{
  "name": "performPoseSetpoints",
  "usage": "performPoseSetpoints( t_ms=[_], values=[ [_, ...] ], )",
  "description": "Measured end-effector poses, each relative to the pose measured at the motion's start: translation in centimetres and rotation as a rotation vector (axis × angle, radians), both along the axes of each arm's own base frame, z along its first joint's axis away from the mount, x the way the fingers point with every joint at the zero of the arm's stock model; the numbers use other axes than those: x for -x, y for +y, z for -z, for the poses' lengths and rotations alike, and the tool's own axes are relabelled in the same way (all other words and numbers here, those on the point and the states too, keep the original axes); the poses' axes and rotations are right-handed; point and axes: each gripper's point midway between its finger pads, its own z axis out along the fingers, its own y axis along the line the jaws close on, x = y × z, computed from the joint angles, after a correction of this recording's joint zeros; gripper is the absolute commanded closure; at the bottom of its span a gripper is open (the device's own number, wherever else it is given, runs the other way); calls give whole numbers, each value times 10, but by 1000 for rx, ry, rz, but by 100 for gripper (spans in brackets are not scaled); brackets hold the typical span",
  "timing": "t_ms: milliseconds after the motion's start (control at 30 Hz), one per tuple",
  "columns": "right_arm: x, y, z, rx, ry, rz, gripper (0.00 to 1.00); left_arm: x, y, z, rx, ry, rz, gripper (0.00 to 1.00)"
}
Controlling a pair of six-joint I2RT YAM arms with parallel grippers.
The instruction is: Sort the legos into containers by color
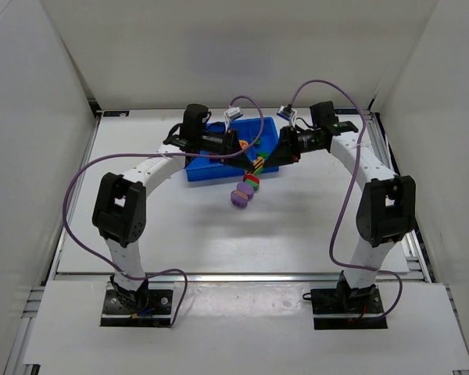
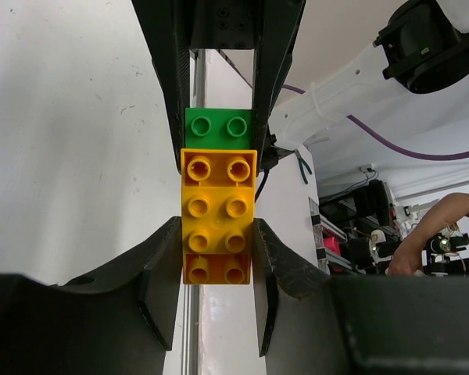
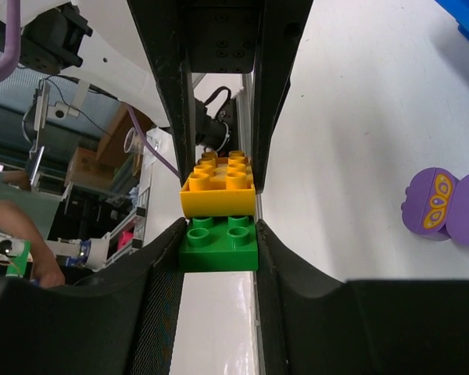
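Because the yellow brick (image 2: 219, 223) and the green brick (image 2: 218, 126) are stuck together, we hold them from both ends. Our left fingers (image 2: 166, 262) are squeezed tight on the yellow one. Our right fingers (image 3: 166, 258) press both sides of the green one. We think this is so we can pull them apart, since each color needs its own place. The stuck legos hang just in front of the blue tray (image 1: 195, 173), by its near edge. Two purple legos (image 1: 241, 195) lie close by on the tabletop (image 1: 219, 242). Toward us the tabletop looks open, so pulling away from the tray seems safest.
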Motion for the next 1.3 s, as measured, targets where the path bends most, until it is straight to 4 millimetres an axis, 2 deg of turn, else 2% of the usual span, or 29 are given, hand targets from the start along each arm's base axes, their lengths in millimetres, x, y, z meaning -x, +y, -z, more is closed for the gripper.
performPoseSetpoints(
  t_ms=[367,567,767,833,933,1100,1200,1300],
  values=[
    [11,-4,11,26,-48,-15,86,-10,4,-2,5,-15,-36,89],
    [28,-12,21,81,-59,-20,89,-39,16,-4,1,-48,-146,89],
    [35,-17,25,115,-83,-28,88,-53,19,-4,-13,-78,-208,89],
    [35,-17,27,126,-95,-27,88,-62,21,1,-47,-101,-252,88],
    [36,-20,29,146,-113,-22,87,-86,27,9,-137,-165,-370,89],
    [35,-22,30,184,-139,-5,87,-133,57,35,-368,-260,-634,89],
    [31,-23,31,204,-160,10,87,-146,76,52,-492,-280,-733,90],
    [26,-24,34,227,-173,25,87,-152,88,61,-565,-295,-789,90]
  ],
)
